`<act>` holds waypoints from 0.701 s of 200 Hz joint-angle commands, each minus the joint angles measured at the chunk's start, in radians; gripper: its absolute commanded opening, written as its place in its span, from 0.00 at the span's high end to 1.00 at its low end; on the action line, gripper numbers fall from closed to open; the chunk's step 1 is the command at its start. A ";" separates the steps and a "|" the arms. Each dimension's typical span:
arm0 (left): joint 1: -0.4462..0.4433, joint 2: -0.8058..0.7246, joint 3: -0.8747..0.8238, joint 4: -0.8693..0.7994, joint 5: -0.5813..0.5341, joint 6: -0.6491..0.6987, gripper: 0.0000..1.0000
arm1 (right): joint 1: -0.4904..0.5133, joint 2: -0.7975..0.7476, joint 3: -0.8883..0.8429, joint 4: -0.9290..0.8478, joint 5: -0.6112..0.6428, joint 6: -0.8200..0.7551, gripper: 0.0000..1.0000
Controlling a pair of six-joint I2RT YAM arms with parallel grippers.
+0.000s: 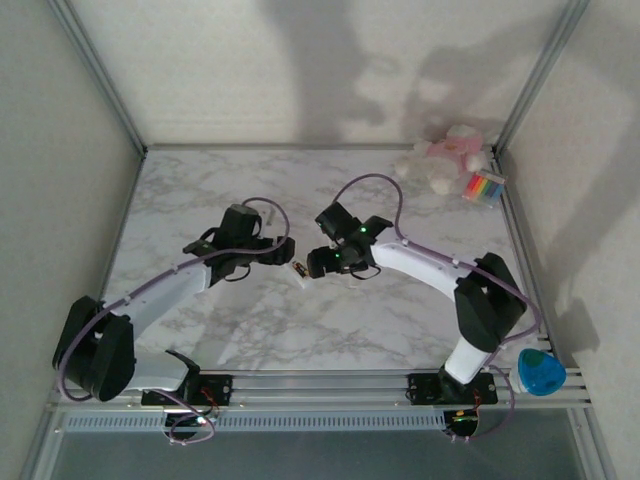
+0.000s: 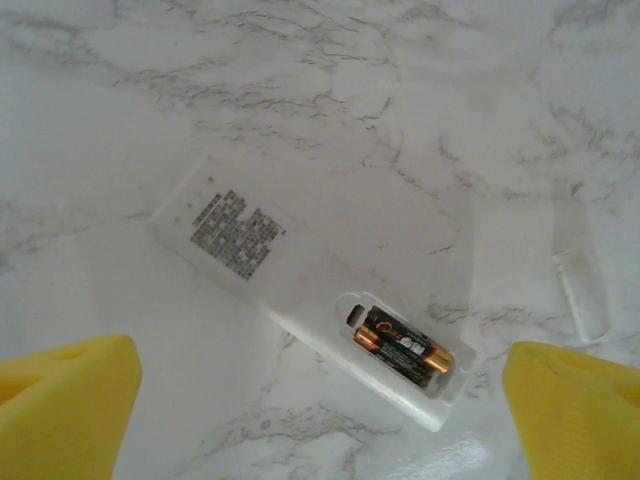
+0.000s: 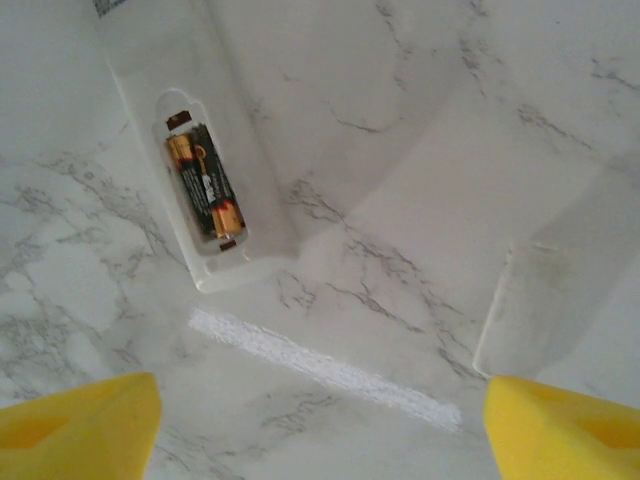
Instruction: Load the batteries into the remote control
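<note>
**Fig.** Slim white rectangular remote control [image 2: 270, 265] lying back-up near the middle of the marble-patterned bench [image 1: 200, 190], well clear of every edge. Two dark, copper-banded batteries [image 2: 403, 348] lie side by side in its open bay. A pale translucent battery cover [image 3: 540, 300] rests on the bench near the remote, not touching it. Left gripper [image 2: 320, 405] and right gripper [image 3: 320, 428] hover with jaws wide, holding nothing. Likely hazards: a push on the cells could skid the unheld remote across the smooth top, and the faint cover could be missed or seated askew.
</note>
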 commanded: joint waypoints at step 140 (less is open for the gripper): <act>-0.123 0.384 0.277 -0.262 -0.005 0.269 0.18 | -0.182 -0.292 -0.288 0.128 -0.150 0.025 0.01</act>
